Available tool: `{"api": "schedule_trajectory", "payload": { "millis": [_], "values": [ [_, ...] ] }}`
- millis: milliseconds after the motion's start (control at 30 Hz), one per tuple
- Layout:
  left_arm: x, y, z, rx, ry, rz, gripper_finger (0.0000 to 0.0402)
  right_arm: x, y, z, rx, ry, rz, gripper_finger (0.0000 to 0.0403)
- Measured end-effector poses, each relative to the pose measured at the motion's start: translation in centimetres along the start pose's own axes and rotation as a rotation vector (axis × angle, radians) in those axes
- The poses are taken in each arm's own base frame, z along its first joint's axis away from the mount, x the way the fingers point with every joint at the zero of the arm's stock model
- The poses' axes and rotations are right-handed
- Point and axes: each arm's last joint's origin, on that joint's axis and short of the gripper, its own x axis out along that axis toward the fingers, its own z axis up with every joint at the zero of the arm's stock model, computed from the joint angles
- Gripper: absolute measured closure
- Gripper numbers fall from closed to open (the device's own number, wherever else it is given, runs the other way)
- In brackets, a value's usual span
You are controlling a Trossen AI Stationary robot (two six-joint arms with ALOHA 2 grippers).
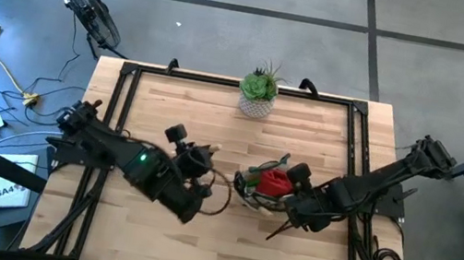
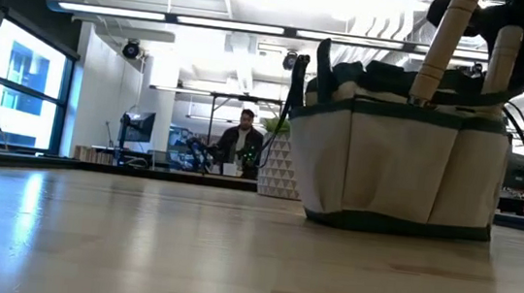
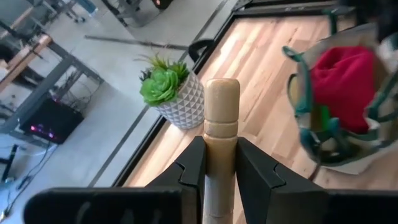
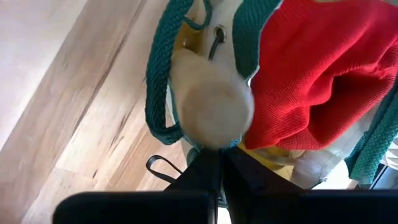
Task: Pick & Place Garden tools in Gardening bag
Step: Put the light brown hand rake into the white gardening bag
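Note:
The tan gardening bag [image 1: 252, 189] with green trim stands on the table right of centre, a red item [image 1: 275, 182] in it. In the low view the bag [image 2: 402, 161] has two wooden handles [image 2: 443, 48] sticking up out of it. My left gripper [image 1: 205, 185] is just left of the bag, shut on a wooden-handled tool [image 3: 221, 106]. My right gripper [image 1: 287, 206] is at the bag's right rim, shut at a second wooden-handled tool, whose round end [image 4: 211, 112] shows over the bag's opening. My left gripper pinches the tool's wooden handle [image 3: 221, 134] between its two fingers [image 3: 193, 165], a little below the handle's free end, which sticks out past the fingertips. The fingers lie along the handle. What is below the hold is hidden by the gripper. My right gripper is shut below the round end of the wooden handle [image 4: 214, 140], over the bag's rim beside the red item [image 4: 311, 81]. The handle's end hides the place of contact, so the part held cannot be told.
A green succulent in a white pot [image 1: 258, 95] stands at the table's far edge, behind the bag. A black frame [image 1: 127, 85] runs around the tabletop. Bare wood lies along the near edge [image 1: 213, 248]. A person [image 2: 243, 140] sits far back in the room.

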Motion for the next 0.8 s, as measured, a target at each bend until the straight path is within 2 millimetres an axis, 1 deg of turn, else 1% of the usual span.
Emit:
{"api": "schedule_trajectory", "payload": {
  "millis": [133,300,367,533,667,733,800],
  "values": [
    [1.5,0.4,0.7,0.003,0.034,-0.016,0.0349,-0.2,0.5,0.1,-0.015,-0.007,-0.005,0.0400],
    [2.7,0.1,2.4,0.045,-0.013,-0.088,0.0349,-0.3,0.9,0.1,-0.031,-0.013,-0.027,0.0400],
    [3.5,0.3,3.0,0.062,-0.020,-0.110,0.0349,-0.3,0.9,0.1,-0.025,-0.014,-0.028,0.0400],
    [6.5,1.7,4.6,0.091,-0.021,-0.164,0.0349,-0.3,0.9,0.1,-0.009,-0.014,-0.030,0.0400],
    [9.0,3.2,6.1,0.106,-0.058,-0.258,0.0349,-0.4,0.9,0.2,-0.011,-0.018,-0.030,0.0400],
    [10.3,4.2,6.9,0.112,-0.096,-0.328,0.0349,-0.4,1.0,0.2,-0.010,-0.022,-0.029,0.0400],
    [11.5,5.1,8.0,0.117,-0.178,-0.460,0.0349,-0.4,0.9,0.3,-0.001,-0.027,-0.030,0.0400]
  ]
}}
